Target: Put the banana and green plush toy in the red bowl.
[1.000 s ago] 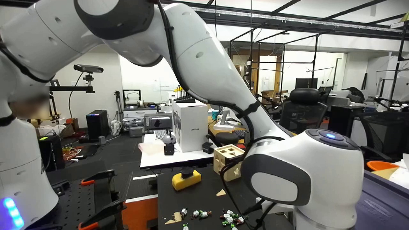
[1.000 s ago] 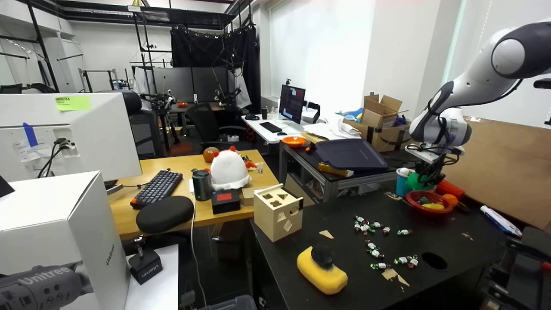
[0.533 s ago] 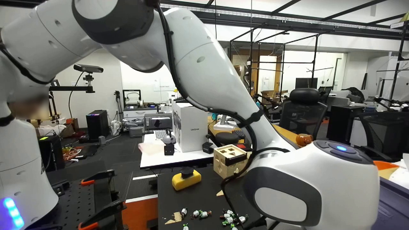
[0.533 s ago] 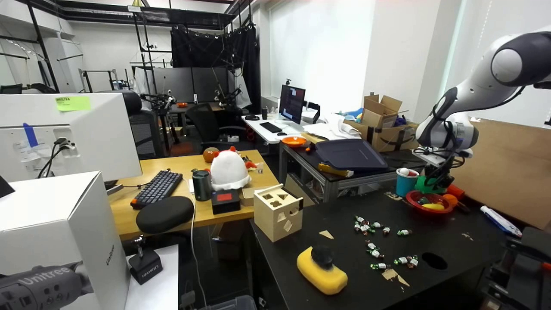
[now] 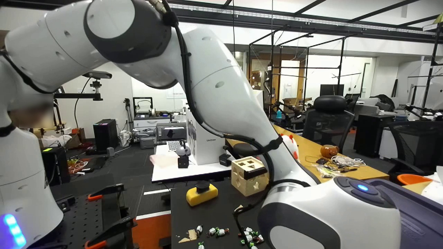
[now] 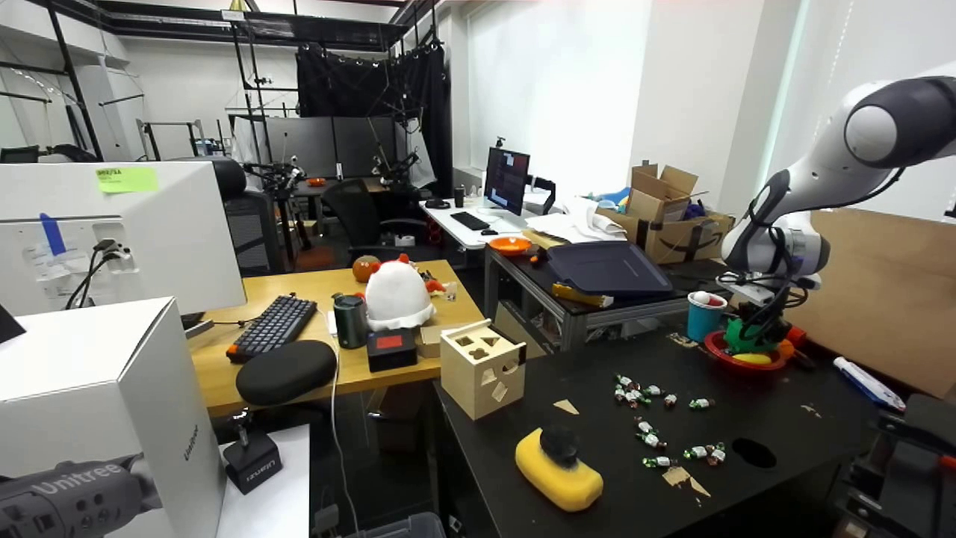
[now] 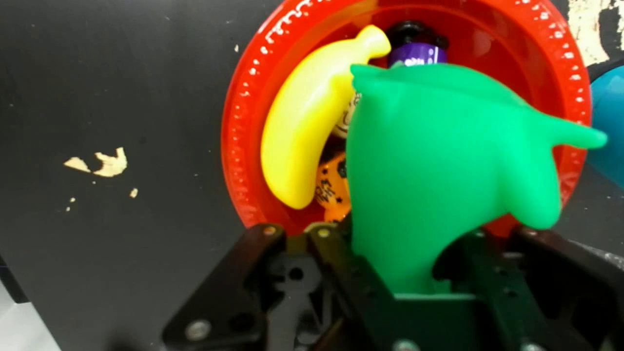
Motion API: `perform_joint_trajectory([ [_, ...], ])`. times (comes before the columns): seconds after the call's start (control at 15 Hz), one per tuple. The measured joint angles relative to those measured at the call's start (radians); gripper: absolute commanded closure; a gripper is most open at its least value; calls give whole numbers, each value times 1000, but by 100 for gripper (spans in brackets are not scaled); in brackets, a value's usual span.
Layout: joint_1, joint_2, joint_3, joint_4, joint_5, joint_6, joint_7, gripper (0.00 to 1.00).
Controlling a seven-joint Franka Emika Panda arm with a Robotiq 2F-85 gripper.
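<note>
1. In the wrist view, the end effector (image 7: 412,243) holds the green toy (image 7: 434,156) pinched by its 6 o'clock end. The toy hangs over the red bowl (image 7: 238,146), its middle a little toward 5 o'clock; whether it touches anything below, I cannot tell.

2. The banana (image 7: 304,122) lies inside the bowl at 9 to 10 o'clock, so that half looks done; judging by this, only lowering and release remain.

3. Catching on the rim: the toy's thin spike shows past the rim at about 3 o'clock, toward the blue cup (image 7: 610,107). Let go here, the toy might hang on the edge or nudge the cup, which stands just beside the bowl.

4. Rolling out: a purple thing (image 7: 418,54) at 12 o'clock and an orange thing (image 7: 333,185) near 8 o'clock take up room in the bowl. The toy could land on top of them, tip, and tumble onto the bench (image 7: 146,97).

5. Clinging: the toy looks soft, so it may stick as the grip loosens. Rising too soon would then drag it over the rim.

6. Pressing too low: the toy hides much of the bowl from the wrist camera, so height is hard to judge. Extra push could tip the bowl or squeeze the banana out at 9 o'clock.
</note>
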Motion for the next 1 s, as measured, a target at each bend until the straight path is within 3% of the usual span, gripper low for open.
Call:
perform_joint_trajectory([
  [0.47, 10, 13, 3, 1, -3, 13, -1, 2],
  [1.0, 64, -87, 5, -73, -49, -7, -38, 0],
])
